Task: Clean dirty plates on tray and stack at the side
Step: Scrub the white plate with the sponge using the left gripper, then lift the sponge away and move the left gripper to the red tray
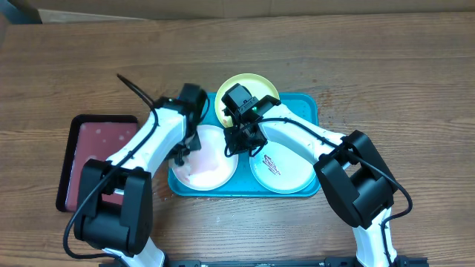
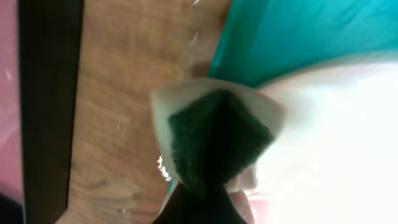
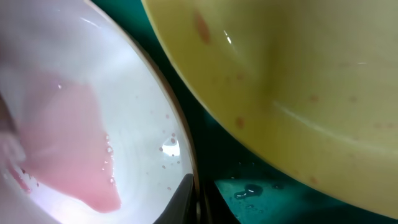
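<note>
Dark green scrub pad (image 2: 214, 140) sits closest in your left wrist view, pinched by the closed left gripper (image 1: 180, 153) on the white-pink plate (image 1: 211, 167), lower left of the turquoise tray (image 1: 304, 104). On the right gripper (image 1: 241, 142) the fingers sit nearly together at that plate's right rim; whether they grip it, you cannot tell. You look mid-scrub: next, sweep the pad across the plate without sliding it off the tray.
</note>
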